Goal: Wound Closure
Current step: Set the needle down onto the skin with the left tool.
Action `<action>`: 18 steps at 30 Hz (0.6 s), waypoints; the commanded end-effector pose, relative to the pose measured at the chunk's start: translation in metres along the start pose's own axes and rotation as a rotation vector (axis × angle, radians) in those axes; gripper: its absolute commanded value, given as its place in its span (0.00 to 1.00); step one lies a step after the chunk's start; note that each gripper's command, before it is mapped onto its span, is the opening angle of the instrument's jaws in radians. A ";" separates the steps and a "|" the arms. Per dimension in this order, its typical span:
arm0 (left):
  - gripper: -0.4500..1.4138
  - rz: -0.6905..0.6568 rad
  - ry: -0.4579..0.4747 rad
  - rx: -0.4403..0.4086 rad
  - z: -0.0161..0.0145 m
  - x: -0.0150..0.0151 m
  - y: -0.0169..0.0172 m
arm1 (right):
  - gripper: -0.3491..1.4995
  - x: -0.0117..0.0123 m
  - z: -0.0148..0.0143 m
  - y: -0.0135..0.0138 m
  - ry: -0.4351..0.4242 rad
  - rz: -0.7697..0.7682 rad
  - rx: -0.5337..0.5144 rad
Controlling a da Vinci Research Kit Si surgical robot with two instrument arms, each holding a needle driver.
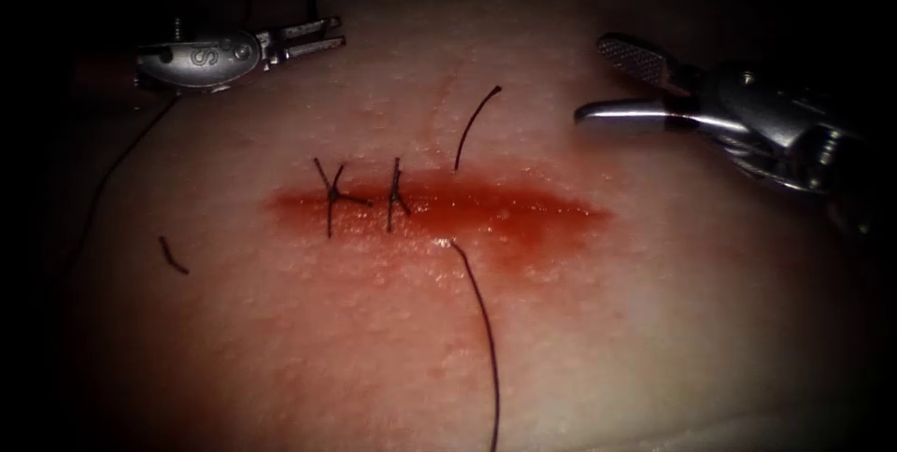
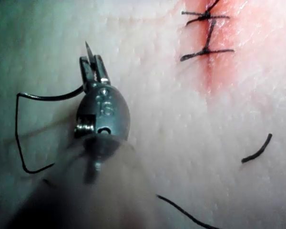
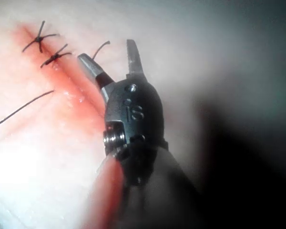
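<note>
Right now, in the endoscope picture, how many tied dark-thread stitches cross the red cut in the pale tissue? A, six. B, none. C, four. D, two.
D: two knotted stitches of dark thread, one and the other, cross the left part of the red cut, while right of them an untied dark thread enters the pale tissue at the cut.

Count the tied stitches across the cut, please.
2: one stitch near the cut's left end, a second stitch just right of it. Further right, thread passes through untied.
</note>
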 end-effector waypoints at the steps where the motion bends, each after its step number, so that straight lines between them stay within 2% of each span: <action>1: 0.00 -0.021 0.002 0.005 0.0010 -0.0006 -0.0002 | 0.84 -0.0010 0.0008 0.0000 -0.007 -0.005 -0.006; 2: 0.04 -0.076 0.002 0.008 0.0013 -0.0010 -0.0001 | 0.82 -0.0016 0.0009 0.0000 -0.003 -0.010 -0.008; 4: 0.27 -0.121 0.001 0.009 0.0013 -0.0011 0.0000 | 0.81 -0.0020 0.0010 -0.0001 0.001 -0.014 -0.009; 5: 0.32 -0.150 0.003 0.008 0.0013 -0.0011 0.0001 | 0.81 -0.0022 0.0010 -0.0001 0.000 -0.016 -0.009; 7: 0.37 -0.168 -0.004 0.001 0.0009 -0.0007 0.0006 | 0.82 -0.0026 0.0012 -0.0002 -0.008 -0.021 -0.008; 13: 0.44 -0.181 -0.026 -0.032 -0.0002 0.0012 0.0020 | 0.83 -0.0027 0.0013 -0.0002 -0.008 -0.021 -0.010; 14: 0.57 -0.185 -0.043 -0.052 -0.0007 0.0022 0.0022 | 0.83 -0.0027 0.0014 -0.0001 -0.007 -0.022 -0.011; 15: 0.62 -0.188 -0.050 -0.060 -0.0009 0.0026 0.0021 | 0.83 -0.0028 0.0014 -0.0002 -0.006 -0.022 -0.011; 18: 0.68 -0.197 -0.055 -0.064 -0.0011 0.0033 0.0014 | 0.83 -0.0030 0.0014 -0.0004 -0.010 -0.025 -0.010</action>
